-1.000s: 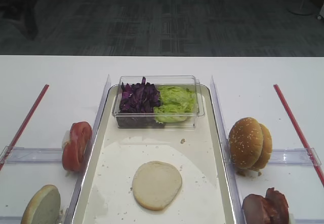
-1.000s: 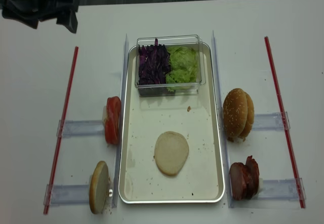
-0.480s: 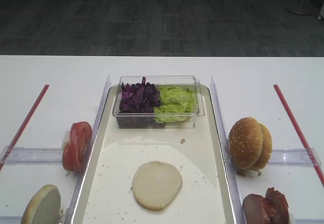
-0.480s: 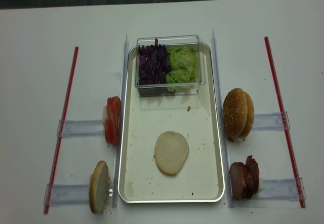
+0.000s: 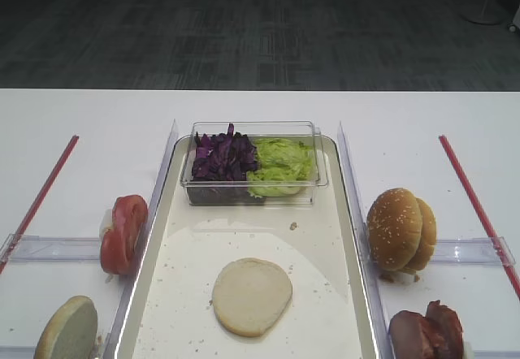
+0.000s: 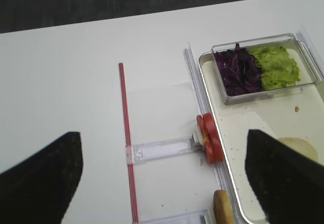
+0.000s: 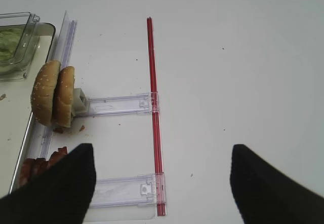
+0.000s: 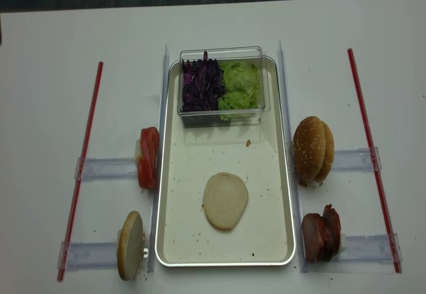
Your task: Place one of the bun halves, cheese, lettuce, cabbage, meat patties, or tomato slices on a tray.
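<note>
A bun half (image 8: 225, 200) is lying flat, cut face up, on the tray (image 8: 174, 241), toward its near end; we are judging the placing step as done for this piece. At the tray's far end a clear tub (image 8: 223, 114) is holding the cabbage (image 8: 202, 85) and the lettuce (image 8: 239, 84) side by side. Off the tray, the tomato slices (image 8: 148, 157) are standing on edge against its left rim, with another bun half (image 8: 130, 245) upright nearer the front. On the right, seeded buns (image 8: 311, 148) and the meat patties (image 8: 321, 233) are waiting in their holders. No cheese is showing. Any of these could still go on the tray, should more be wanted.

We are seeing neither arm in the overhead views. From its wrist camera, the left gripper (image 6: 162, 173) is hanging high over the table's left side, jaws standing wide apart with nothing between them. The right gripper (image 7: 162, 183) is likewise hanging high over the right side, beside the red strip (image 7: 154, 112), its two fingers (image 7: 55, 191) set far apart and carrying nothing.
</note>
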Action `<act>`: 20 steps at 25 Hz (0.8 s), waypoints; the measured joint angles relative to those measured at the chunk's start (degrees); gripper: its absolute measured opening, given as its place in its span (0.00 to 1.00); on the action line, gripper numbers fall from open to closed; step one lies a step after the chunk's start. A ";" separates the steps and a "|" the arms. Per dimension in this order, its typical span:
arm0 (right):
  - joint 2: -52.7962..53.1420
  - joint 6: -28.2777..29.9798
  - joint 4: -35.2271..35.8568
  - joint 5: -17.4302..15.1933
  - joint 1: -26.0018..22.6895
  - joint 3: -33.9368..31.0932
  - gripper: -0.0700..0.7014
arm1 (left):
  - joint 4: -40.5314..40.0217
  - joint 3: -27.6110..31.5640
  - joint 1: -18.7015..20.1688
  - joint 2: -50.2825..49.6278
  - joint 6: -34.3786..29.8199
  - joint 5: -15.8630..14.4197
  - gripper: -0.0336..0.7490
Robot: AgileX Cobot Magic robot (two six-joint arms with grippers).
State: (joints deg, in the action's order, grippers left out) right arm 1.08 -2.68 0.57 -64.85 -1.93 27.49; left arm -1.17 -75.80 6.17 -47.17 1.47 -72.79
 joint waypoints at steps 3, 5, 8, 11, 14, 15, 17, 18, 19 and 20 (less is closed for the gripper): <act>0.00 0.00 0.00 0.00 0.00 0.00 0.83 | 0.00 5.56 0.00 5.97 0.00 -0.06 0.81; 0.00 0.00 0.00 0.00 0.00 0.00 0.83 | 0.15 8.96 0.00 9.86 0.00 -0.14 0.81; 0.00 0.00 0.00 0.00 0.00 0.00 0.83 | 0.38 13.96 0.00 15.06 -0.13 -0.19 0.81; 0.00 0.00 0.00 0.00 0.00 0.00 0.83 | 1.77 18.91 0.00 19.57 -1.47 -0.28 0.81; 0.00 0.00 0.00 0.00 0.00 0.00 0.83 | 3.48 24.48 0.00 22.91 -4.38 -0.33 0.81; 0.00 0.00 0.00 0.00 0.00 0.00 0.83 | 4.33 26.03 0.00 23.93 -5.51 -0.33 0.81; 0.00 0.00 0.00 0.00 0.00 0.00 0.83 | 5.07 29.37 0.00 25.60 -7.13 -0.42 0.81; 0.00 0.00 0.00 0.00 0.00 0.00 0.83 | 5.25 30.66 0.00 26.34 -7.35 -0.42 0.81; 0.00 0.00 0.00 0.00 0.00 0.00 0.83 | 5.36 32.11 0.00 26.98 -7.53 -0.42 0.81; 0.00 0.00 0.00 0.00 0.00 0.00 0.83 | 5.36 33.51 0.00 27.53 -7.63 -0.42 0.81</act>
State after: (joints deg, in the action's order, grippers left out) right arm 1.08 -2.68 0.57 -64.85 -1.93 27.49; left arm 4.19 -42.30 6.17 -19.63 -6.16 -73.21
